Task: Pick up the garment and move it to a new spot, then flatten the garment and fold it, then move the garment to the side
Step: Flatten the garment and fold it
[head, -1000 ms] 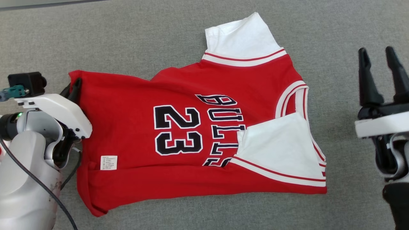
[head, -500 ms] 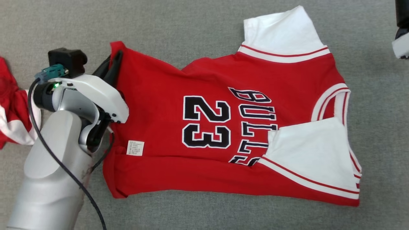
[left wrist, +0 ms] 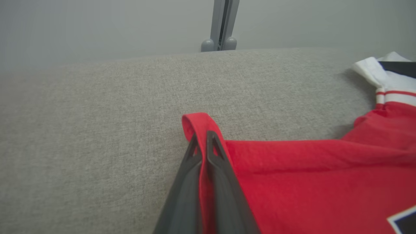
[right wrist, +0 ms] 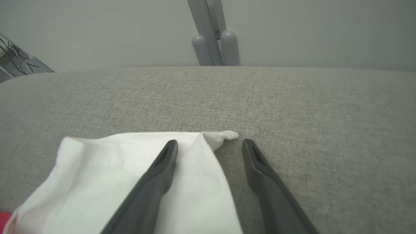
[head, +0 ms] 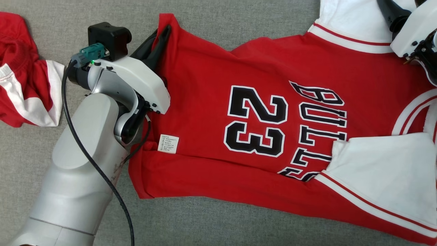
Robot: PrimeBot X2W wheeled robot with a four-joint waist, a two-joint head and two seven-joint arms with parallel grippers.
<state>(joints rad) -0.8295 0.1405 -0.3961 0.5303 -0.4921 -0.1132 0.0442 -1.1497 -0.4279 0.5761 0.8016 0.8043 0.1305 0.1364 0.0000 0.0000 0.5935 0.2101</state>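
Garment (head: 205, 68): left gripper (left wrist: 203, 135) pinches its red hem corner; right gripper (right wrist: 209, 142) spread, astride the white sleeve (right wrist: 97, 162) corner. Lies on cushion (left wrist: 97, 130), short of far edge. Flattening judged underway; next, right must clamp sleeve, then tension.

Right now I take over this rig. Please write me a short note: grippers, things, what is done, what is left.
Left gripper: shut on the jersey, at its far hem corner.
Right gripper: open, astride the far white sleeve edge, gripping nothing.
Jersey lies on the grey surface; second red garment crumpled to its left.
Done: near sleeve folded in.
Left: probably fold the far side, finish, move aside.
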